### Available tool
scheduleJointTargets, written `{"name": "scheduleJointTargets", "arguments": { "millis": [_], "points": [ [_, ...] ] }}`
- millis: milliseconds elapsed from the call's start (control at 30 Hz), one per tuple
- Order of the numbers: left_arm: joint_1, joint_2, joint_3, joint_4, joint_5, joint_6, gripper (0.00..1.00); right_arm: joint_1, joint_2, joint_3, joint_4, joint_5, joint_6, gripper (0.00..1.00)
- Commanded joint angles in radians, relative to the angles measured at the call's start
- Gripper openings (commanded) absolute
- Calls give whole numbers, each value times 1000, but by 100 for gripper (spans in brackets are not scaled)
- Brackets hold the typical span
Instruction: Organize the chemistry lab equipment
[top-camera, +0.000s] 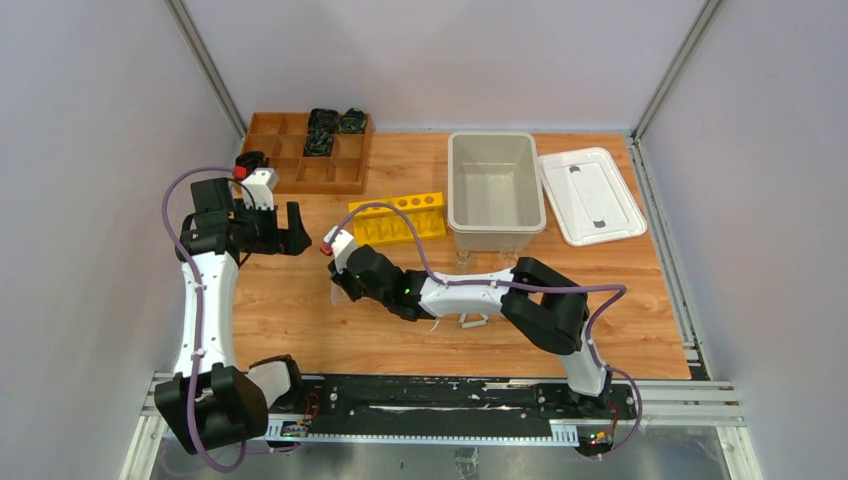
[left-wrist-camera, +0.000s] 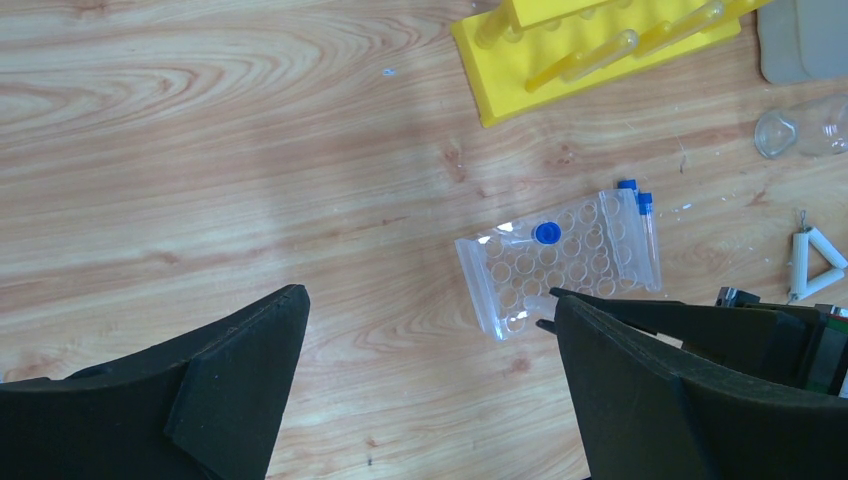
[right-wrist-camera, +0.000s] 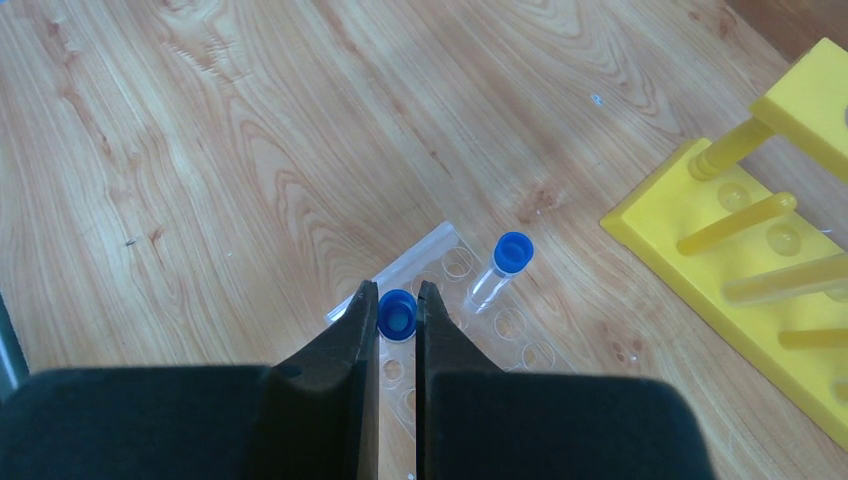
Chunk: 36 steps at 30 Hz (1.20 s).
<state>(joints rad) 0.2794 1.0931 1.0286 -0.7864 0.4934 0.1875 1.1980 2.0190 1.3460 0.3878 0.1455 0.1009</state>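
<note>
My right fingers (right-wrist-camera: 340, 380) pinched one blue-capped tube (right-wrist-camera: 396, 315) over the clear tube rack (right-wrist-camera: 455, 262) on the worktop (left-wrist-camera: 200, 150), evidently to seat it in a hole, while my left fingers (left-wrist-camera: 230, 370) stood spread and empty.

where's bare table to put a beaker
Bare wood below the flat white lid, right of the right arm, and in front between it and the left arm. Crowded around the clear plastic tube rack by the yellow six-hole rack.

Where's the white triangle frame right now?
Left wrist view, far right edge: the white triangle frame lies flat on the table, right of the clear tube rack and below a glass beaker in the picture.
</note>
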Motion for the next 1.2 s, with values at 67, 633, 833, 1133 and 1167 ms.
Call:
{"name": "scheduleJointTargets", "arguments": {
  "millis": [67,633,833,1133,1167],
  "points": [
    [4,-12,28,9,1,13,100,5,21,-29,25,46,-29,0],
    [4,-16,22,12,-1,13,100,5,27,-49,42,74,-31,0],
    [4,-20,23,13,-4,16,100,7,28,-33,-3,50,11,8],
    [3,-30,28,11,-7,17,100,11,-87,-21,-101,81,70,41],
    [4,-30,28,11,-7,17,100,12,-107,-17,-117,87,72,43]
  ]
}}
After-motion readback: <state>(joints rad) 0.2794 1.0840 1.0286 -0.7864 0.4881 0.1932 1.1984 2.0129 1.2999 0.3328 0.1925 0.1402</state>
